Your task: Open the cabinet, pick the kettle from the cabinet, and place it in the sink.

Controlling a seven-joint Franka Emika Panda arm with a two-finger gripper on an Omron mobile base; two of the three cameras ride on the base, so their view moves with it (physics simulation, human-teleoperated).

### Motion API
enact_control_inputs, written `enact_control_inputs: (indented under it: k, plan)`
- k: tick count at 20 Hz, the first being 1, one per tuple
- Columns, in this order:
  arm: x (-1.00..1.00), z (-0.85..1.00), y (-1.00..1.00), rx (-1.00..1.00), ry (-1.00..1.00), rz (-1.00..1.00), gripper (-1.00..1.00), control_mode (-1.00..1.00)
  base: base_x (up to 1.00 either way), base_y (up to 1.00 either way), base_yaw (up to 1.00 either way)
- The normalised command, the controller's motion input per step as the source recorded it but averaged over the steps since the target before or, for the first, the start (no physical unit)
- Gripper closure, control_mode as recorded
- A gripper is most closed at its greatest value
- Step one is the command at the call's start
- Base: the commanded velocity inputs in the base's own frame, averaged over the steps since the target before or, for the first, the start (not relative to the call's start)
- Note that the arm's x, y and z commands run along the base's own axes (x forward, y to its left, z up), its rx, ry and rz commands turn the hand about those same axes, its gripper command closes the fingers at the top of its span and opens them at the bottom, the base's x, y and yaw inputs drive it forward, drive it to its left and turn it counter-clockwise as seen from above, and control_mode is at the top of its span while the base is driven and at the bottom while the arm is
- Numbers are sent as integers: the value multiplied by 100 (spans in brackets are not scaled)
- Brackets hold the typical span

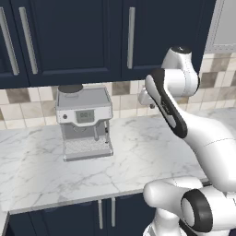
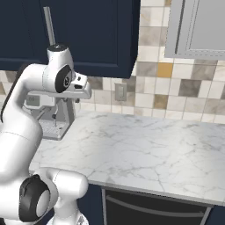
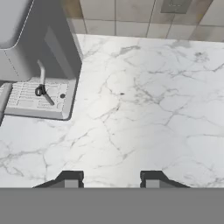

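- Gripper (image 3: 112, 179) nearest the hand camera: 2 dark fingertips set apart, nothing between them, hovering over the marble tabletop (image 3: 148, 109).
- Cabinet (image 1: 163, 37) overhead, door shut, long silver bar handle (image 1: 131, 38) upright above the arm; kettle presumably inside, unseen.
- Step in hand, judged: opening the door. Best done by lifting the hand, straddling the bar squarely, then pulling along the door's arc.
- Counted: 1 coffee machine (image 1: 85, 120), 1 wall outlet (image 2: 120, 92), 5 bar handles in the left base view.
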Motion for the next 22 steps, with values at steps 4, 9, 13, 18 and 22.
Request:
enact_control_inputs:
  k: [4, 9, 13, 18, 22]
  plan:
    - [-7, 0, 0, 0, -4, 0, -100, -100, 0, 0, 0]
    - [-17, 4, 7, -7, -26, 0, -100, -100, 0, 0, 0]
    - [-13, 8, 12, -1, -26, 0, -100, -100, 0, 0, 0]
    - [-8, 18, 11, 0, -22, 0, -100, -100, 0, 0, 0]
    - [-1, 24, 13, 0, -15, -3, -100, -100, 0, 0, 0]
